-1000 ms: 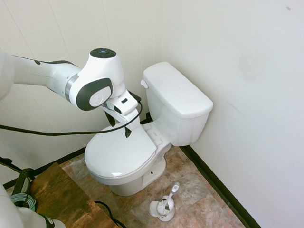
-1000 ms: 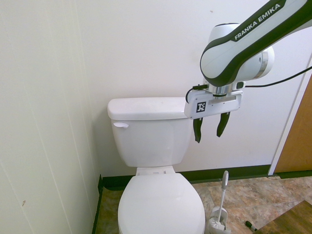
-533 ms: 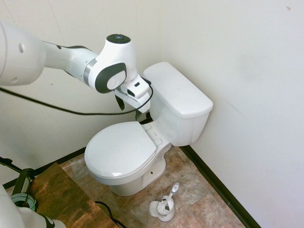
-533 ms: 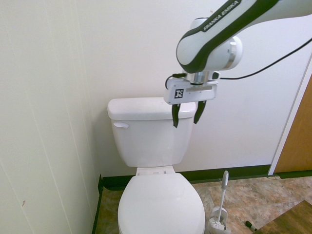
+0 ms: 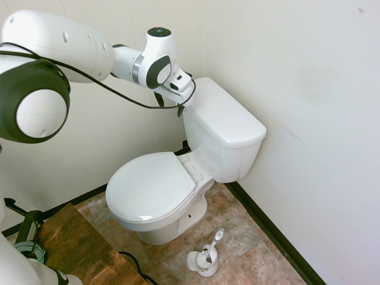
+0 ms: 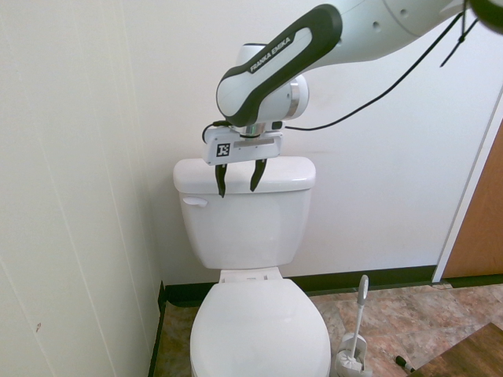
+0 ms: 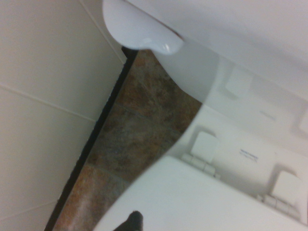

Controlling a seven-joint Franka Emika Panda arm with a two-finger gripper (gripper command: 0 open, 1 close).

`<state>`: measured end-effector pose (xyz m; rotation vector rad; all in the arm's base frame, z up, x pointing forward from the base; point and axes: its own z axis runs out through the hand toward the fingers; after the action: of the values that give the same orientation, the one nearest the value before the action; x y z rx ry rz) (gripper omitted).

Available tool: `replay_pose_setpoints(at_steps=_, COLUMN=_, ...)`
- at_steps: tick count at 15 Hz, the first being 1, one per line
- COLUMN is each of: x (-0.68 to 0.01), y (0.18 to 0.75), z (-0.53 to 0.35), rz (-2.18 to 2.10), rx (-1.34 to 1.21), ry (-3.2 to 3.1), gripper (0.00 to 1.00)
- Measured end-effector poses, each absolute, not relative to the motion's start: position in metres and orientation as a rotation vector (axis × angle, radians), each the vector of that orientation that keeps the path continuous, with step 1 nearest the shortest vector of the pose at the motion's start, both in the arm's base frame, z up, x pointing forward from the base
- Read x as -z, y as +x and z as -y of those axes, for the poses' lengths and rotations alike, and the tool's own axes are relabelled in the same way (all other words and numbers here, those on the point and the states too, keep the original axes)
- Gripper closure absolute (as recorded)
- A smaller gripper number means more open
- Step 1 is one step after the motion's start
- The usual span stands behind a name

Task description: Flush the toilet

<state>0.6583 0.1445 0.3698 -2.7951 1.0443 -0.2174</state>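
Glossy white ceramic toilet, frame centre; black two-finger gripper spread apart, empty, before the tank's upper edge, right of the small white flush lever.

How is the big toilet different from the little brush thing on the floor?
The toilet is big and boxy, with its lid shut; the brush holder is a small low cup on the floor beside it. The toilet has a tank against the wall; the holder has a brush handle sticking up, leaning. Both are white.
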Motion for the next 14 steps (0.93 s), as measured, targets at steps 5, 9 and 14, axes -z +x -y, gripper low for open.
replay_pose_setpoints(at_steps=5, x=-0.353, y=0.707, z=-0.171, rz=-1.020, rx=0.256, ry=-2.781, gripper=1.00)
replay_pose_setpoints(at_steps=9, x=-0.340, y=0.724, z=-0.194, rz=-1.009, rx=0.274, ry=-2.773, gripper=1.00)
replay_pose_setpoints(at_steps=14, x=-0.333, y=0.747, z=-0.199, rz=-1.033, rx=0.315, ry=-2.757, gripper=1.00)
